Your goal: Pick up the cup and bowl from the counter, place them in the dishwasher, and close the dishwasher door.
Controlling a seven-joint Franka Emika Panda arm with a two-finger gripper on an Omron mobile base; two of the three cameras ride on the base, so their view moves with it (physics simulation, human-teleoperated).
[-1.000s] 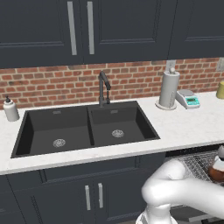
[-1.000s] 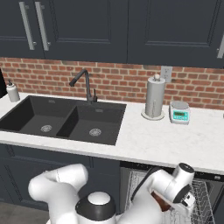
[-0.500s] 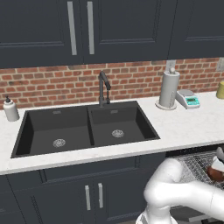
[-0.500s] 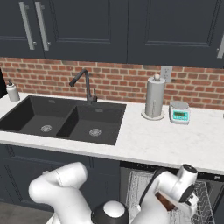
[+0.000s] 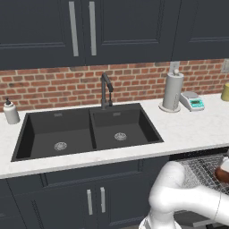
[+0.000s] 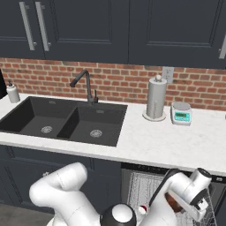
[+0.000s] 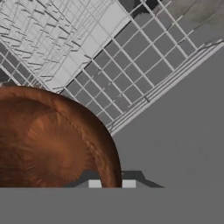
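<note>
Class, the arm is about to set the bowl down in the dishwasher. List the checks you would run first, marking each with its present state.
1. Bowl held by the hand: ok, rim sits at the fingertips.
2. Bowl over the wire rack: ok.
3. Dishwasher open: ok, rack is exposed.
4. Rack spot beneath the bowl free: cannot tell, the bowl hides it.
5. Red cup already in the rack: cannot tell, only a glimpse beside the arm.

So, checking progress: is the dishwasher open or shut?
Open: the dishwasher has its wire rack pulled out below the counter.
</note>
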